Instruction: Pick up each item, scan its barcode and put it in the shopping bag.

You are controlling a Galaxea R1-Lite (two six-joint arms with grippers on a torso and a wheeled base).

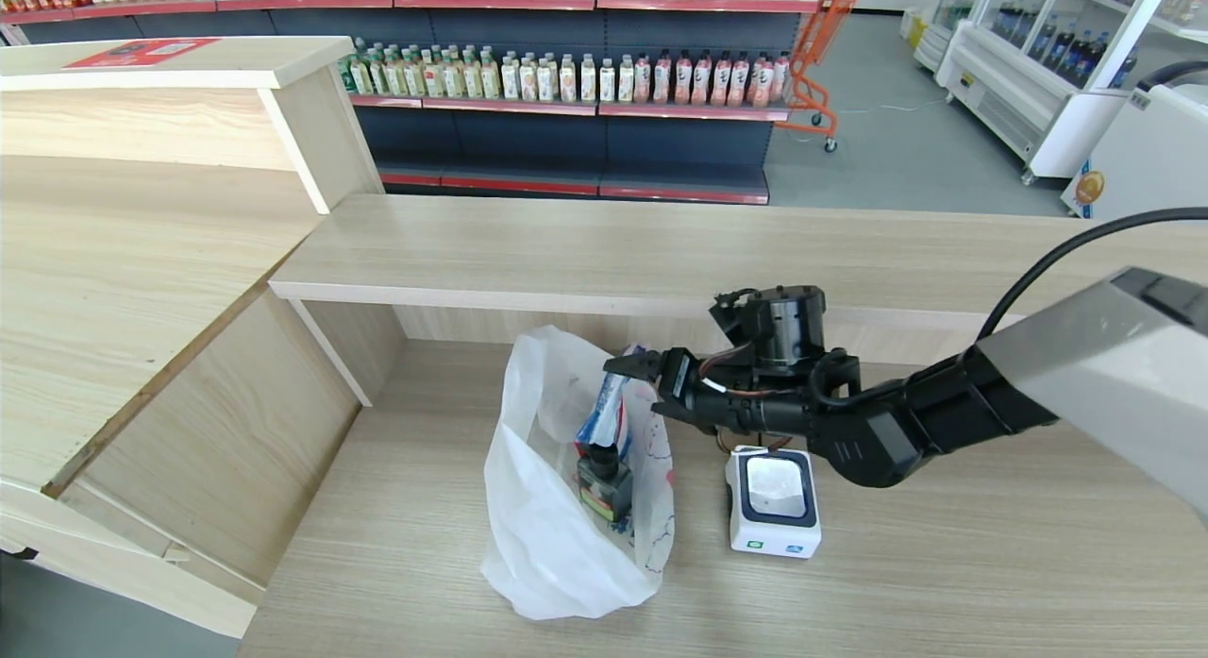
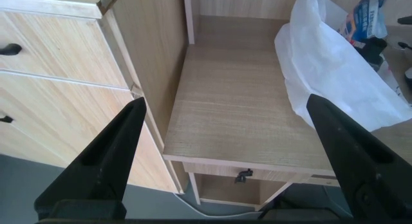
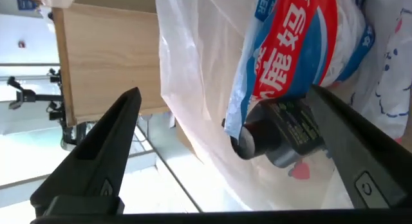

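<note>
Right gripper (image 1: 632, 386) is held level at the mouth of the shopping bag (image 1: 538, 535), fingers spread wide, nothing gripped; left gripper (image 2: 225, 102) is held beside the bag, likewise parted, empty.

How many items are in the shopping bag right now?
2. A blue-and-red packet stands upright inside the shopping bag, and a dark bottle sits at its lower end. The bag's folds could hide more.
</note>
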